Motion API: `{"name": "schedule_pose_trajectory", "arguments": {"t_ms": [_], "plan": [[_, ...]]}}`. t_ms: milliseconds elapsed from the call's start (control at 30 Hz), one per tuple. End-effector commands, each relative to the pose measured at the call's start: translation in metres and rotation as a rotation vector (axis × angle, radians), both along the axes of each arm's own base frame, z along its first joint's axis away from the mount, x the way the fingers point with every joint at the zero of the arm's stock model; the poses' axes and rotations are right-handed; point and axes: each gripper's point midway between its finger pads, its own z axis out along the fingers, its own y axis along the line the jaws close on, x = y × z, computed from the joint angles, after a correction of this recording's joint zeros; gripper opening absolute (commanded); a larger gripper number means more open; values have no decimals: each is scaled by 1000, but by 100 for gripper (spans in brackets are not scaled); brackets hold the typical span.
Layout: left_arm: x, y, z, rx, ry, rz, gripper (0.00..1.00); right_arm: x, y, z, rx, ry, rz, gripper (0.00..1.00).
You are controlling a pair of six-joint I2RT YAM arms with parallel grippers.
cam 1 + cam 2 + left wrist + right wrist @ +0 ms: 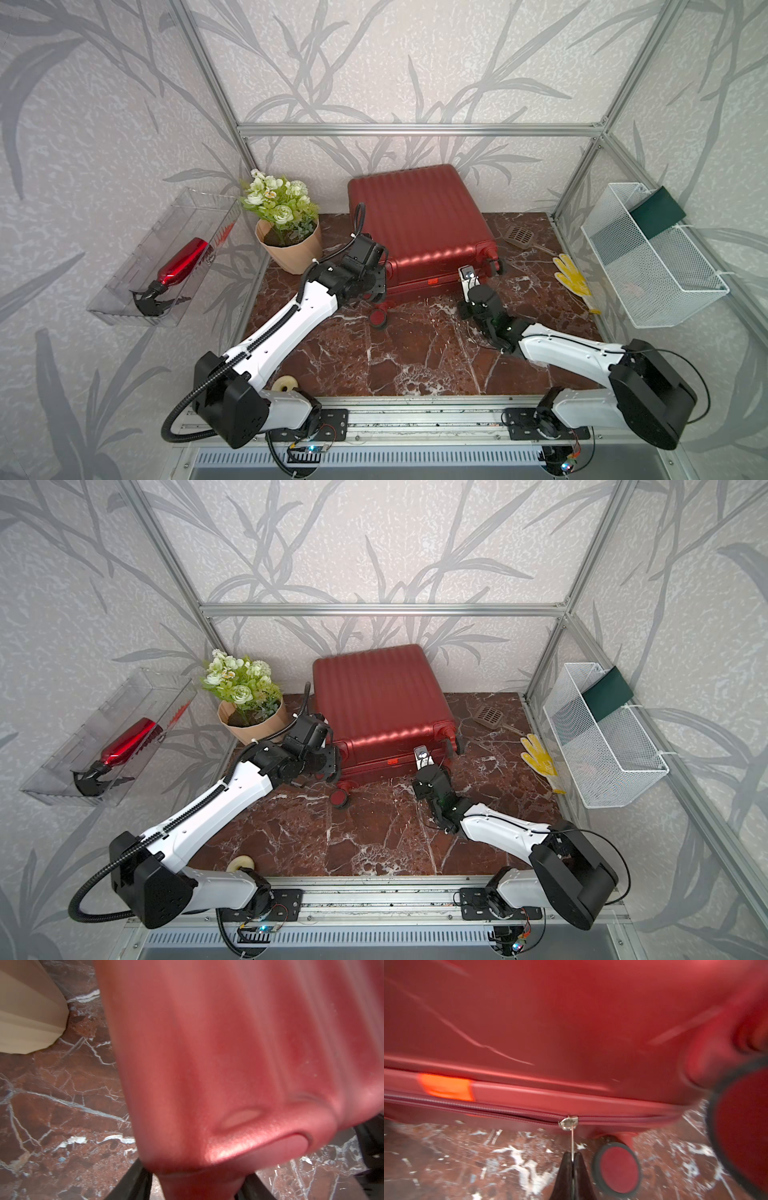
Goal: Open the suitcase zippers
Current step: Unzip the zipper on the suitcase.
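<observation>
The ribbed dark red hard-shell suitcase (419,220) lies flat at the back of the brown marble bench (415,353). The right gripper (572,1159) pinches the thin silver pull (568,1123) of its dark red seam zipper (508,1110). The left gripper (194,1181) straddles a corner, but I cannot tell whether it grips.

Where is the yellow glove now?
In both top views the yellow glove lies on the table at the right, between the brown scoop and the white wire basket.

Suitcase (419,224) lying on marble table (415,357); left hand (376,286) at near-left corner.
</observation>
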Motion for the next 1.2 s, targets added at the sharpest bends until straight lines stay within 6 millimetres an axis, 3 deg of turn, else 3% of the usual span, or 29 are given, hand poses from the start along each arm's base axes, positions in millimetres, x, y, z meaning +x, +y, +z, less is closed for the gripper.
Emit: {"name": "schedule_pose_trajectory", "arguments": {"t_ms": [0, 233, 333, 567, 700, 867, 933, 1000, 1067, 1167], "plan": [[13, 72, 0, 158, -14, 251, 2, 4, -44, 24, -28, -108, -177, 0], [37, 103, 0, 159, -14, 359, 0, -5, -84, 33, 61, -168, -331, 0], [46, 107, -4, 147, -6, 381, 0, -6, -94, 37, 95, -204, -347, 0], [72, 121, -3, 244, -15, 403, 0, -2, -105, 54, 140, -366, -336, 0], [88, 130, -2, 249, -19, 422, 0, 3, -108, 53, 175, -385, -317, 0], [114, 144, -5, 312, -4, 454, 0, 3, -85, 52, 167, -376, -188, 0], [120, 138, 2, 306, 23, 438, 9, -1, -73, 51, 154, -358, -142, 0], [124, 123, 18, 313, -8, 394, 30, -7, -60, 50, 139, -345, -99, 0], [121, 99, 45, 344, -80, 323, 45, -13, -52, 48, 146, -338, -71, 0], [107, 67, 83, 367, -199, 255, 58, -19, -43, 43, 175, -324, -37, 0]]}}
